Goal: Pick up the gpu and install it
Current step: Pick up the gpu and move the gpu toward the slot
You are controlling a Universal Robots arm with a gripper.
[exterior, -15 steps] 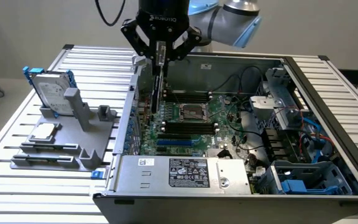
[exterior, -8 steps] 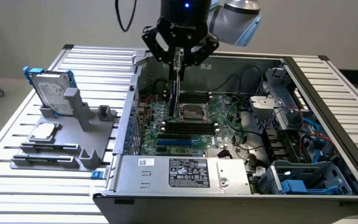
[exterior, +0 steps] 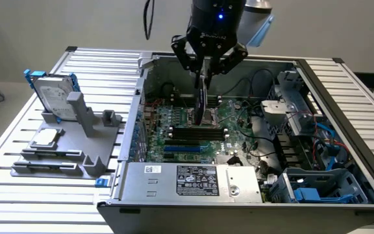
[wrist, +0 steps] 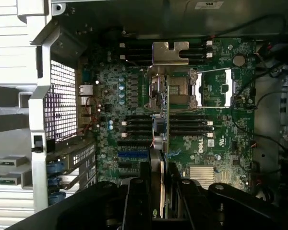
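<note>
- Hanging over the open computer case [exterior: 317,73] in the exterior view, the gripper [exterior: 206,68] has its jaws partly closed, clamped on the top edge of the gpu [exterior: 204,102].
- The gpu hangs upright and edge-on, reaching down inside the case toward the green motherboard [exterior: 180,122]; whether its lower edge touches the board cannot be told.
- The case lies on its side on a slatted metal table [exterior: 18,195], with a labelled power supply box [exterior: 194,180] at its near end.
- On the exterior view's left, well apart from the case, a grey stand [exterior: 76,141] holds a silver hard drive [exterior: 52,95] in a blue frame, upright.
- A plain pale wall [exterior: 44,24] closes the room behind.
- In the wrist view the gripper [wrist: 159,175] has black fingers [wrist: 144,184] pressed to either side of the gpu [wrist: 165,110], which runs as a thin strip away from the camera.
- Below it lies the motherboard [wrist: 216,143], with black memory slots [wrist: 134,125] on both sides of the card and blue slots [wrist: 132,155] just beside.
</note>
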